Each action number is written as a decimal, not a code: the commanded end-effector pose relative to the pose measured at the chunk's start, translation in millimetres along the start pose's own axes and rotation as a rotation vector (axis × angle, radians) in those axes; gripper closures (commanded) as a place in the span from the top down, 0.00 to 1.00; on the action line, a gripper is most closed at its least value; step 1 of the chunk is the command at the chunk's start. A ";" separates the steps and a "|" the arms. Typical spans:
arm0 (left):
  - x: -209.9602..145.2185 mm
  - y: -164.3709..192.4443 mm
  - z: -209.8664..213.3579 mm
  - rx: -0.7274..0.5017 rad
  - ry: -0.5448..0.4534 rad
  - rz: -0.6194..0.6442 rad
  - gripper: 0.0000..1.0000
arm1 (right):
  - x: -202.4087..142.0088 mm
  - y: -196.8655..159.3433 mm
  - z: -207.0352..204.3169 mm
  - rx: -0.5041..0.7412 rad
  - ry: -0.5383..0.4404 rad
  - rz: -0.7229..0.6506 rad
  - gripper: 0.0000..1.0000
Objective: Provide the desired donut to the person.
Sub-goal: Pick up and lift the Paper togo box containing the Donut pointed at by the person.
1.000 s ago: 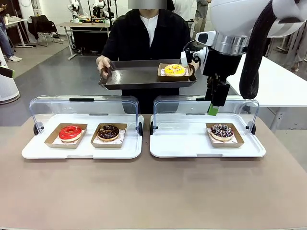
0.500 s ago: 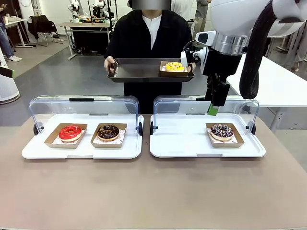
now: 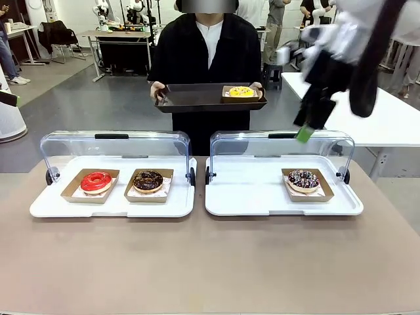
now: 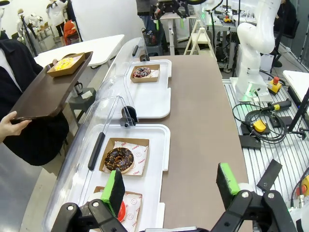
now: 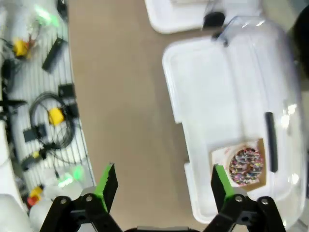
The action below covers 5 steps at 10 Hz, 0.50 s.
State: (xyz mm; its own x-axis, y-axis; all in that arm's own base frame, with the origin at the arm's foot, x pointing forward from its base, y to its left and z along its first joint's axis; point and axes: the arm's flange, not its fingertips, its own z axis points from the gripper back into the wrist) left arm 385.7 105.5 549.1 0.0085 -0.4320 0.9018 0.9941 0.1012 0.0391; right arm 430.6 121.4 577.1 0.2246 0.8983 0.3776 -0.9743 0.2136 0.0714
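since a second ago the right gripper (image 3: 304, 133) has swung up and toward 2 o'clock, away from the right case's clear lid (image 3: 282, 141). its arm is smeared by motion in the front view, so only one green pad reads clearly there. the person (image 3: 209, 52) has levelled the dark brown tray (image 3: 190, 98) and drawn it in toward the chest. one hand grips the tray's 9 o'clock end, while the hand at the 3 o'clock end is mostly hidden behind the rim. the yellow donut (image 3: 241, 92) sits in its cardboard boat at the tray's 3 o'clock end, its topping too small to make out. in the right wrist view the right gripper's jaws stand wide apart with nothing between them, high over the brown table (image 5: 125, 96). that picture is soft, and the sprinkled donut (image 5: 247, 163) lies at 4 o'clock in its white tray, the lid beside it washed out by glare. in the left wrist view the left gripper (image 4: 171, 183) is likewise spread wide and empty, its body cut off by the bottom edge. the chocolate donut (image 4: 119, 159) lies just above its finger at 7 o'clock. the red donut (image 3: 96, 181) is almost wholly hidden behind that finger there, though it is plain in the front view at 8 o'clock.
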 end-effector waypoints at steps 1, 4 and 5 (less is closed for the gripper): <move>2.7 -0.6 -0.6 -0.003 -0.015 -0.004 1.00 | -85.1 -22.6 29.6 0.087 -0.336 -0.063 1.00; 2.7 -0.6 -0.6 -0.003 -0.015 -0.004 1.00 | -199.5 -34.2 49.3 0.101 -0.683 0.007 1.00; 2.7 -0.6 -0.6 -0.003 -0.015 -0.004 1.00 | -236.4 -36.7 47.2 0.111 -0.766 0.038 1.00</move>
State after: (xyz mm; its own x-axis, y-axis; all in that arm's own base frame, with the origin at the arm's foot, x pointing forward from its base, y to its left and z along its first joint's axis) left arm 385.7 105.2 549.1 0.0083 -0.4321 0.9018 0.9942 0.1006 0.0391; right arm 406.2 -107.7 549.5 0.1809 0.4376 0.8808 -0.9773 0.1804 0.1111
